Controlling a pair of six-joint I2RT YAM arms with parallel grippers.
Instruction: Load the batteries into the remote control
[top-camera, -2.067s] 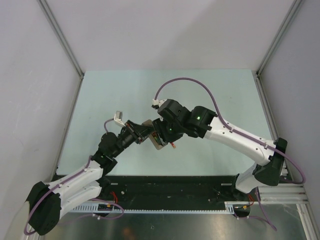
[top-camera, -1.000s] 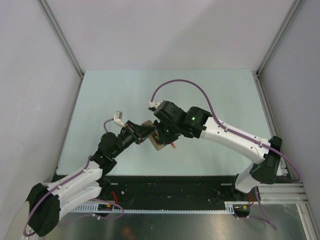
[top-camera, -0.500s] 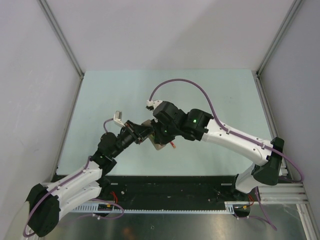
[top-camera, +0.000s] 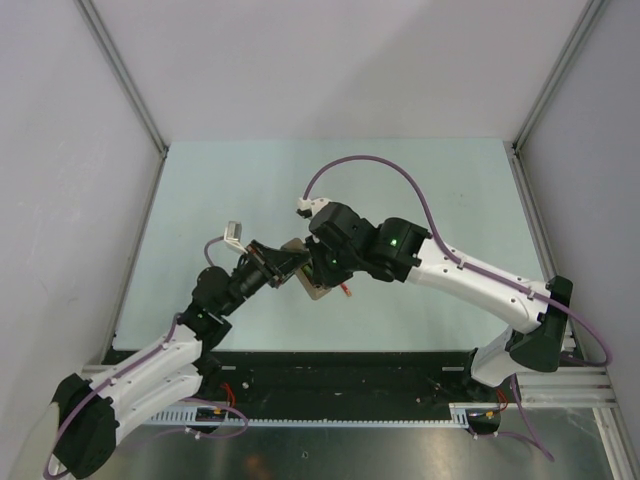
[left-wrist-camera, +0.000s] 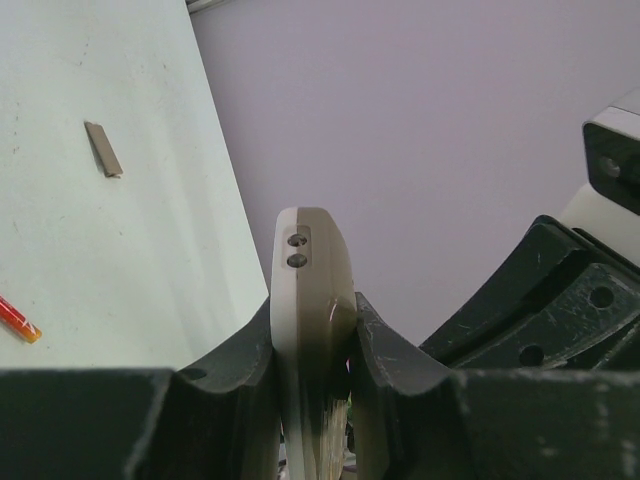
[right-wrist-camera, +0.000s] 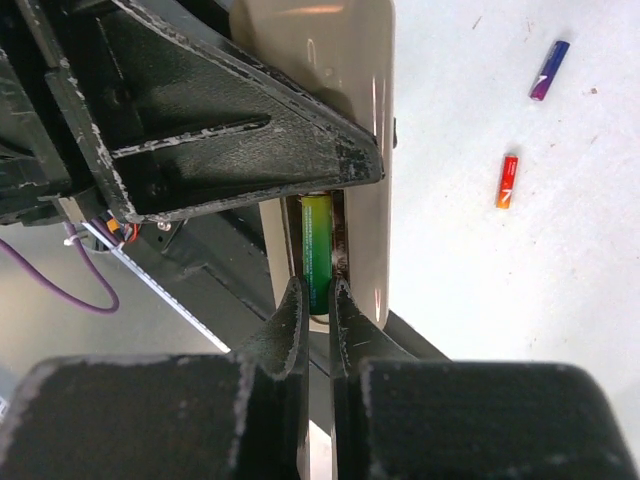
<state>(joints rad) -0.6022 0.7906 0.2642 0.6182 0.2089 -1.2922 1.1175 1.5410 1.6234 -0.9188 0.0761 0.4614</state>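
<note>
My left gripper (left-wrist-camera: 312, 372) is shut on the remote control (left-wrist-camera: 312, 300) and holds it edge-up above the table, its pale back towards my right gripper. My right gripper (right-wrist-camera: 318, 296) is fully shut, its tips against the green battery (right-wrist-camera: 317, 250), which lies in the remote's open back slot (right-wrist-camera: 365, 150). In the top view the two grippers meet over the table's middle at the remote (top-camera: 300, 268). The red battery (right-wrist-camera: 508, 181) and the dark blue battery (right-wrist-camera: 549, 70) lie loose on the table. The red one also shows in the left wrist view (left-wrist-camera: 20, 320).
The small flat grey cover piece (left-wrist-camera: 103, 148) lies on the pale green table (top-camera: 220, 190), apart from the arms. Grey walls close the table in on three sides. A purple cable (top-camera: 365, 165) arcs over the right arm.
The right wrist has shifted a little back and forth at the remote while staying over it. The left arm has kept the remote in nearly the same place.
</note>
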